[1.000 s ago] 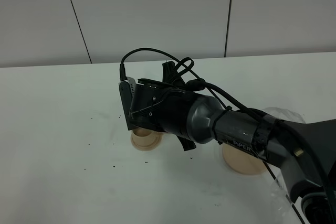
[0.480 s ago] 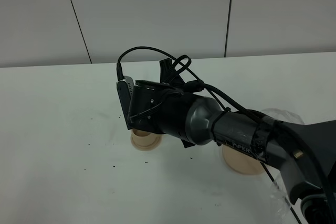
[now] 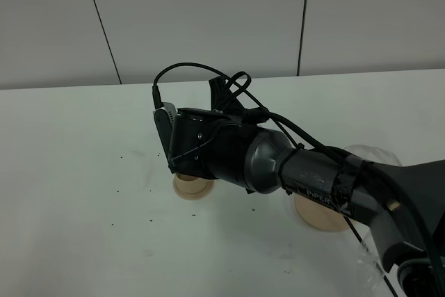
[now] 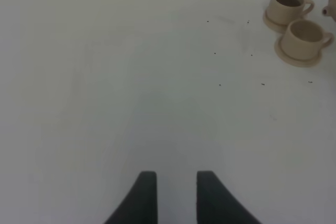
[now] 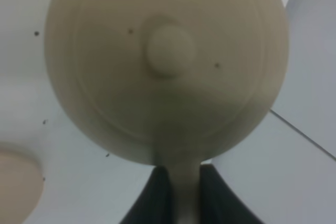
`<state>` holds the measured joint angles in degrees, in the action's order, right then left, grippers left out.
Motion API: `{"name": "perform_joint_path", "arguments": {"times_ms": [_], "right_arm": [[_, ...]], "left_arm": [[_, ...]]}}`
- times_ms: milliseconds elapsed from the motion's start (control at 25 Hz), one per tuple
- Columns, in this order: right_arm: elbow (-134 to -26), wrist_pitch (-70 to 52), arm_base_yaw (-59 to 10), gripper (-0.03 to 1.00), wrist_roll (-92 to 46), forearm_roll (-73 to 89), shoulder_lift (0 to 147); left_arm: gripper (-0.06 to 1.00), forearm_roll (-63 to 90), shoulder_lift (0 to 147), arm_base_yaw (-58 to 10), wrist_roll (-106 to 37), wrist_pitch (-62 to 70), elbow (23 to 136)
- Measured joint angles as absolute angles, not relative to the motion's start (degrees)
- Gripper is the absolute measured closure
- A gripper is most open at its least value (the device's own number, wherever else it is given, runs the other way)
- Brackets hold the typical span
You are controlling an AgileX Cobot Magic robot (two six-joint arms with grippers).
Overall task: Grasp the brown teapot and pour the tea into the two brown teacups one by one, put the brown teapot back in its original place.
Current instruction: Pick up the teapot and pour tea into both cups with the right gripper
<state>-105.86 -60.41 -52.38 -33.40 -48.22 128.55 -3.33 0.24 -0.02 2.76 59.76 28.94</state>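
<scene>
The brown teapot (image 5: 168, 66) fills the right wrist view from above, with its lid knob (image 5: 170, 50) in the middle. My right gripper (image 5: 181, 198) is shut on its loop handle. In the high view the right arm (image 3: 278, 161) reaches across the middle and hides the teapot. One teacup on its saucer (image 3: 193, 187) peeks out below the wrist. The left wrist view shows both brown teacups (image 4: 287, 4) (image 4: 304, 36) side by side on small saucers. My left gripper (image 4: 176, 195) is open and empty over bare table, well away from them. The wide tan saucer (image 3: 320, 215) lies under the right forearm.
Small dark specks dot the white table (image 3: 83, 172) around the cups. A blurred tan shape (image 5: 16, 187) sits at the corner of the right wrist view. A grey panelled wall (image 3: 208, 19) backs the table. Clear plastic wrap (image 3: 375, 154) covers the right arm's base.
The right wrist has shifted slightly down and to the left and rolled a little, with the teapot still in its grip. The cup and the wide saucer have not moved.
</scene>
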Motion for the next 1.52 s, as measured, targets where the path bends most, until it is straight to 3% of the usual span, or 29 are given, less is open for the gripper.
{"name": "perform_joint_path", "arguments": {"times_ms": [1520], "right_arm": [[-105.9, -61.0, -55.0, 0.87, -34.0, -58.1, 131.5]], "left_arm": [[0.69, -3.3, 0.2, 0.0, 2.8, 59.8, 28.9]]}}
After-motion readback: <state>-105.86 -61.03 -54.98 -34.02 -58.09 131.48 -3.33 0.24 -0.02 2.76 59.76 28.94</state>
